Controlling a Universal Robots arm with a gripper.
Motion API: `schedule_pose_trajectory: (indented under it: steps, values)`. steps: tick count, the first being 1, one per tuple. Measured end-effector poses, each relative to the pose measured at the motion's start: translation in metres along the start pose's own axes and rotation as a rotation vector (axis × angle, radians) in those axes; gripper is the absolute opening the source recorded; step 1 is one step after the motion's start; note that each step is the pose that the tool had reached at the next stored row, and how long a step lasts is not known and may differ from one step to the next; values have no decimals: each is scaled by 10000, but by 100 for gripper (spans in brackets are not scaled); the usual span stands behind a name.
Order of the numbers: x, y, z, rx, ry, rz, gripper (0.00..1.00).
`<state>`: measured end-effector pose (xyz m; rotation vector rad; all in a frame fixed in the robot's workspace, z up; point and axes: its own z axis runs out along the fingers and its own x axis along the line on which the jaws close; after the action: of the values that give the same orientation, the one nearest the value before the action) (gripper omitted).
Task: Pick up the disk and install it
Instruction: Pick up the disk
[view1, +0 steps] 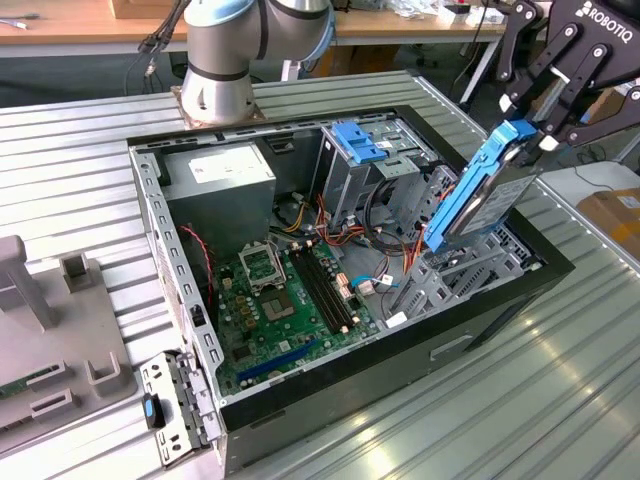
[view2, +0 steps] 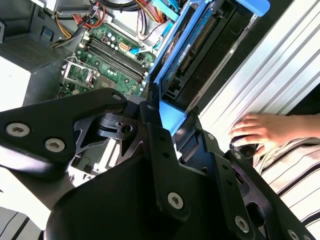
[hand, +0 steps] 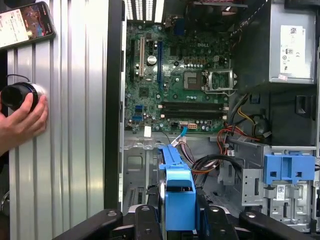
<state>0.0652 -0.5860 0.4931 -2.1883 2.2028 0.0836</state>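
Gripper (view1: 527, 133): fingers closed on the upper end of the disk (view1: 480, 195), gripping it across its blue rails. The disk hangs tilted, its lower end dipping just inside the case (view1: 400, 372), at about 2 o'clock from the case's middle in the exterior view. In the first wrist view its blue end tab (hand: 179, 200) sits between my fingers.

The case is open, side panel off, lying on the ribbed metal table (view1: 560, 390). Contents, clocked from the case's middle in the exterior view:
- 10 o'clock: grey power supply (view1: 220, 190) with a white label (view1: 215, 168). The print is too small to make out.
- 12 o'clock: metal drive cage (view1: 350, 185) with a blue plastic top.
- 7 o'clock: green motherboard (view1: 290, 300), processor socket bare, memory slots running alongside.
- Centre: a tangle of red, yellow and black cables (view1: 335, 240).
- 3 o'clock: grey bay framework under the disk.

Outside the case, a loose metal bracket (view1: 175, 410) lies at 8 o'clock and a grey fixture (view1: 50, 330) at 9 o'clock.

White lettering runs along my gripper's body.

In the first wrist view a person's hand (hand: 20, 122) rests on a round black object (hand: 17, 95), possibly a button. A phone (hand: 25, 22) with a lit screen lies near it.
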Motion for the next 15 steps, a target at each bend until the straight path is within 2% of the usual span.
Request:
schedule_pose_trajectory:
  steps: [5, 10, 15]
  values:
    - [3, -23, 35, -9, 7, -156, 37]
    - [7, -59, 50, -10, 12, -161, 37]
    - [27, -68, 78, -10, 15, -161, 37]
